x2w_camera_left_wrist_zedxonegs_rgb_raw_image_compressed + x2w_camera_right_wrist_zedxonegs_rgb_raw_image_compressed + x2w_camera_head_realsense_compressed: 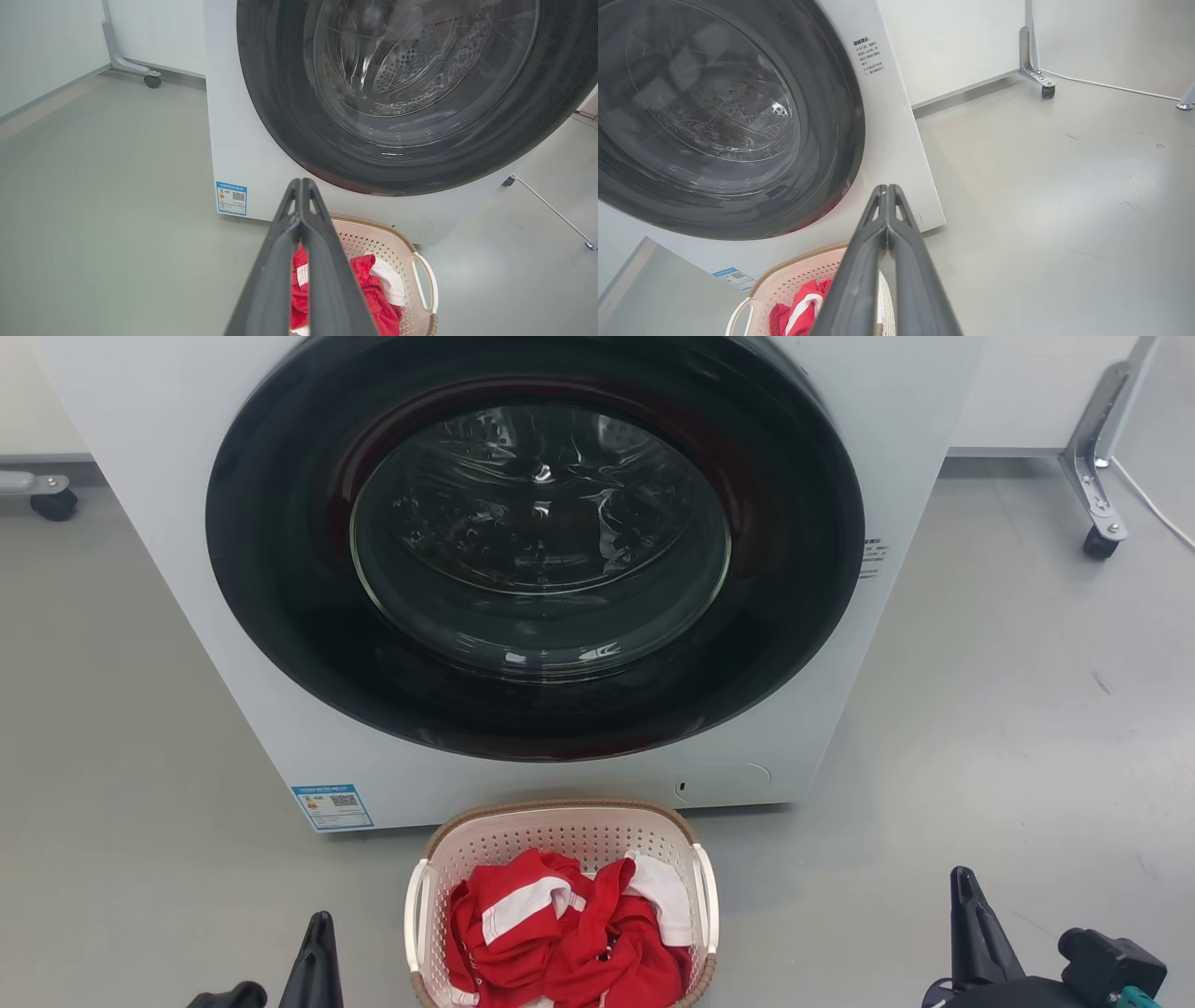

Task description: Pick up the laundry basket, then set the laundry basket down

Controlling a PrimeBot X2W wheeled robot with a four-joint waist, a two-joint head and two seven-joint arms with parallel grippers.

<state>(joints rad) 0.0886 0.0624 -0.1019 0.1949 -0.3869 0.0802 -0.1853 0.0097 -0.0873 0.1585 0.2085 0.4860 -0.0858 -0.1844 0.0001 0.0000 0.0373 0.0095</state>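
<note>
Head view, nearest first: left gripper (317, 943) low at the left, right gripper (971, 915) low at the right. Both are clear of the laundry basket (560, 807), which sits on the grey floor (980, 709) between them. Left wrist view: fingers pressed together, tips meeting, gripping nothing. Right wrist view: the same, fingers together. Basket upright, with red and white clothing (560, 933) heaped inside. Its far rim lies just in front of the white washer (168, 579), below the round dark door (532, 551), which is closed. Blue label (332, 807) at the washer's lower left corner. Farther off to the right, a metal leg on a caster (1094, 476).
</note>
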